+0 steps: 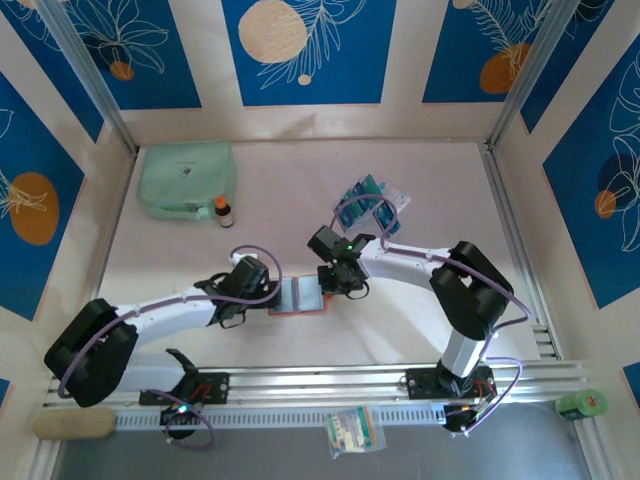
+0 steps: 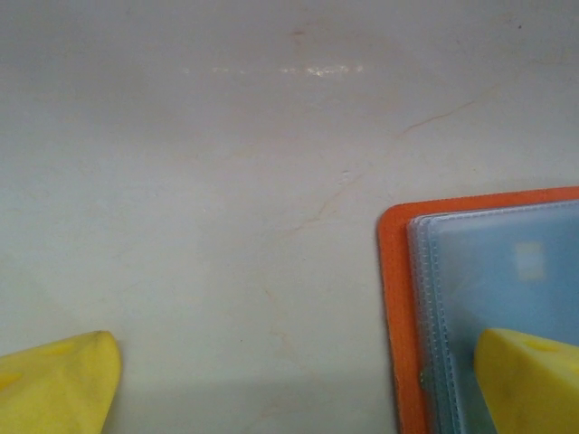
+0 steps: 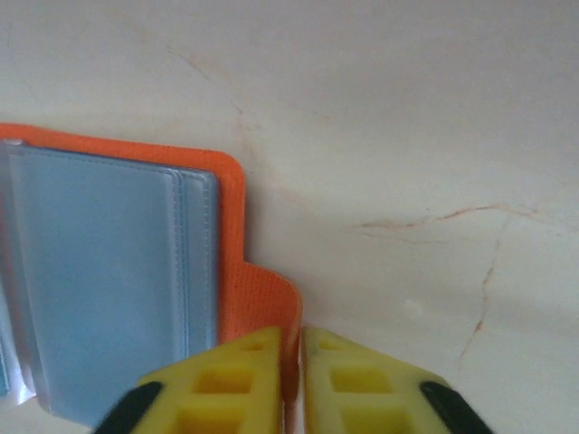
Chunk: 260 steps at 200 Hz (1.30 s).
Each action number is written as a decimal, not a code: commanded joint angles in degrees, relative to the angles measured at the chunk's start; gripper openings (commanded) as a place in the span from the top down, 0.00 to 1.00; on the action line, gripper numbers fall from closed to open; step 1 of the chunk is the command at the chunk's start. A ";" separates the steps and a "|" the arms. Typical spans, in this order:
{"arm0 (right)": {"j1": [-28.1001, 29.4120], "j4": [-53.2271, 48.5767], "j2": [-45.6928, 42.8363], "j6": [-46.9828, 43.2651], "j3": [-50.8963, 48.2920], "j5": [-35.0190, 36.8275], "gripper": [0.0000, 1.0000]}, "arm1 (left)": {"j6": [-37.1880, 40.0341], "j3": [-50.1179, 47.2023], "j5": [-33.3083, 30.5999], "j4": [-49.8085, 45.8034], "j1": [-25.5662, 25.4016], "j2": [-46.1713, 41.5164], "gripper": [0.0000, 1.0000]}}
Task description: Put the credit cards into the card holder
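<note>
1. Right gripper (image 3: 291, 342) is seen pinched onto the orange snap tab of the card holder (image 3: 109, 262).
2. Left gripper (image 2: 297, 353) is spread wide, with one finger over the holder's pale pocket.
3. Card holder is laid open on the table (image 1: 280, 190), between both grippers.
4. Credit cards (image 1: 362, 195) are piled well apart, toward the back right.

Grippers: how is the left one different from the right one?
The left gripper stands wide open; the right gripper is pinched shut. The left gripper holds nothing; the right gripper grips the card holder by its orange tab. Both have yellow fingers and sit at the card holder.
</note>
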 commanded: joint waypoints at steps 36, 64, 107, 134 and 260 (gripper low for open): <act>-5.02 -4.91 -7.95 -4.45 5.04 -1.35 0.69 | 1.44 1.72 0.71 0.08 0.51 0.82 0.00; -11.17 -6.82 -8.33 -8.64 10.59 -1.55 0.66 | 1.53 1.93 0.55 -0.23 0.50 0.73 0.00; -18.45 -10.49 -2.31 -14.96 21.40 -1.41 0.64 | 1.53 2.16 0.55 -0.36 0.50 0.87 0.00; -20.42 -13.02 3.24 -18.10 28.21 -0.71 0.65 | 1.50 2.33 0.56 -0.48 0.50 1.09 0.00; -19.08 -21.03 23.47 -24.96 47.21 9.78 0.77 | 0.94 1.46 0.26 -0.58 0.51 0.07 0.00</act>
